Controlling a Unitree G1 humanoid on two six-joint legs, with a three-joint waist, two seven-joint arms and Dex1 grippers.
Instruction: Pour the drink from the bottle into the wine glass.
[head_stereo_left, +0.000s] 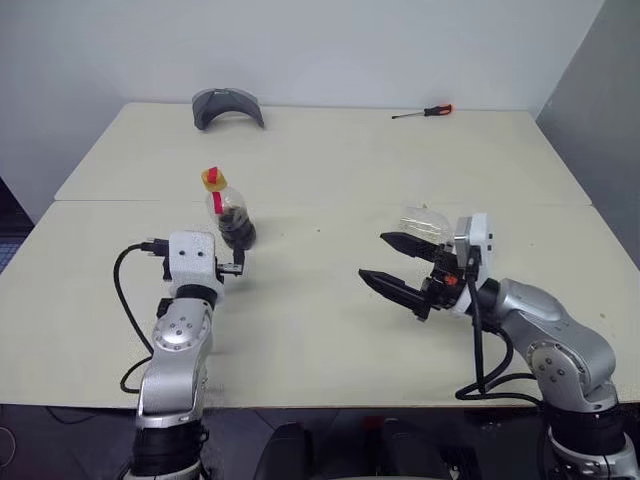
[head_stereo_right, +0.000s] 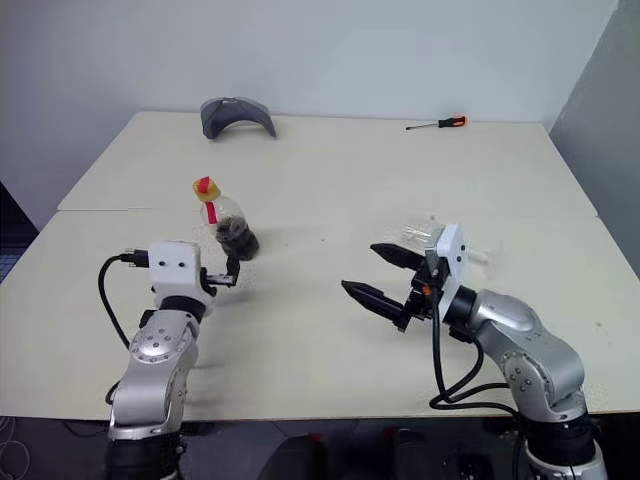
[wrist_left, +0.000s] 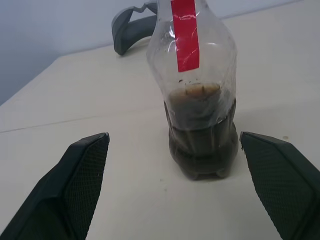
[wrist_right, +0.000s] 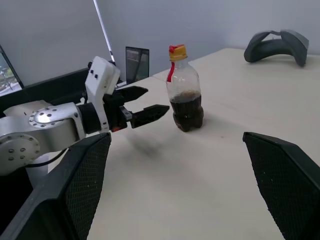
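On the wide cream desk (head_stereo_left: 330, 170), the capped squat clear plastic bottle (head_stereo_left: 229, 212) of dark brown drink (wrist_left: 202, 132) stands at ten o'clock, unpoured; left hand (head_stereo_left: 240, 264) and right hand (head_stereo_left: 398, 268) gape empty; clear stemmed wine glass (head_stereo_left: 422, 222) at three o'clock

A wide cream-coloured table (head_stereo_left: 330, 170), made of two tops with a seam running across it, is standing against a plain pale wall (head_stereo_left: 300, 45). A grey wall panel (head_stereo_left: 600, 110) is rising at the far right, and a dark floor (head_stereo_left: 12, 225) is showing past the table's left edge.
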